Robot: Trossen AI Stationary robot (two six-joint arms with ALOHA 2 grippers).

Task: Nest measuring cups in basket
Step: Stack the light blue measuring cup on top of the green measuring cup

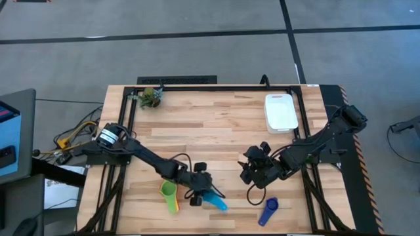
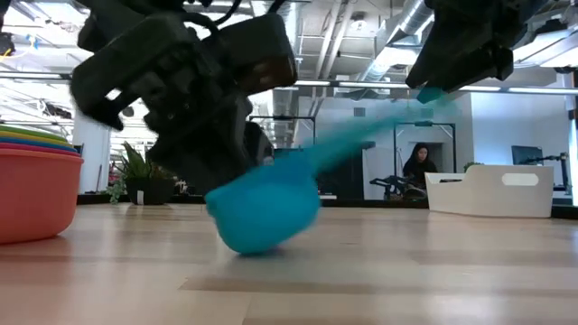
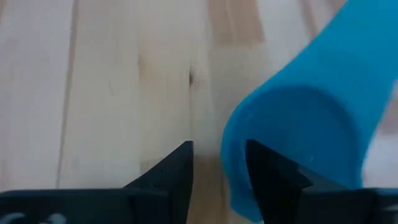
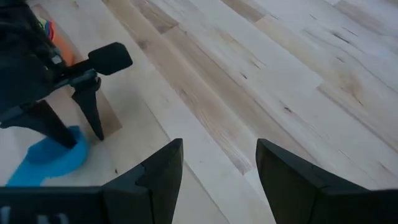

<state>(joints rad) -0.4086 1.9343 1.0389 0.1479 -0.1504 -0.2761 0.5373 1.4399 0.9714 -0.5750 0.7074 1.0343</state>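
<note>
A light blue measuring cup (image 1: pixel 215 200) lies near the table's front edge, tilted, with its bowl on the wood (image 2: pixel 262 217) and its handle raised. My left gripper (image 1: pixel 197 191) is open at this cup, pointing down. A nested stack of cups (image 1: pixel 170 195), with green and yellow showing on top, stands just to its left and also shows in the low view (image 2: pixel 32 185). A dark blue cup (image 1: pixel 268 211) lies to the front right. The white basket (image 1: pixel 281 113) stands at the far right. My right gripper (image 1: pixel 252 172) is open and empty above the table's middle right. My left gripper comes from above with one finger (image 3: pixel 270 180) inside the light blue cup's bowl, against its wall (image 3: pixel 235 180) at the rim. The other finger (image 3: pixel 177 177) stands outside, apart from the wall. The cup sits tilted, its bowl's underside on the table and its handle up.
A small green plant (image 1: pixel 152 98) stands at the far left corner. Bare wood lies between the cups and the basket (image 2: pixel 492 190). A person (image 2: pixel 420 167) sits in the room beyond the table.
</note>
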